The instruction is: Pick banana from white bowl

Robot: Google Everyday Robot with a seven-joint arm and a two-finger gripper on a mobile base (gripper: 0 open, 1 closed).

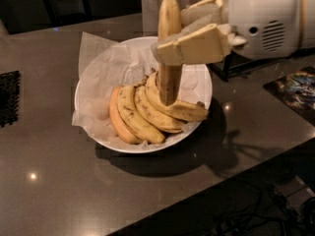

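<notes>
The banana (169,14) hangs nearly upright over the bowl (101,139), stem end up and running out of the top of the view, speckled lower end pointing down at the pile. The tool (172,38) has it clamped about midway along, one finger across the front and the other behind, closed to the fruit's thickness. The arm comes in from the right, over the bowl's far rim.

I cannot tell whether the lower end is clear of the other bananas (147,111) or just touching the top one. They lie side by side on crinkled paper (106,68), with the orange-tinted one (117,119) on the left edge of the row. The bowl sits on a dark bench (59,191).

This looks like the lift-out step: the grasp is made and the fruit is mostly out. The next move calls for a straight rise until the lower end clears the pile and rim. The grip must stay firm, since a long fruit held at its middle could pivot or slip.
</notes>
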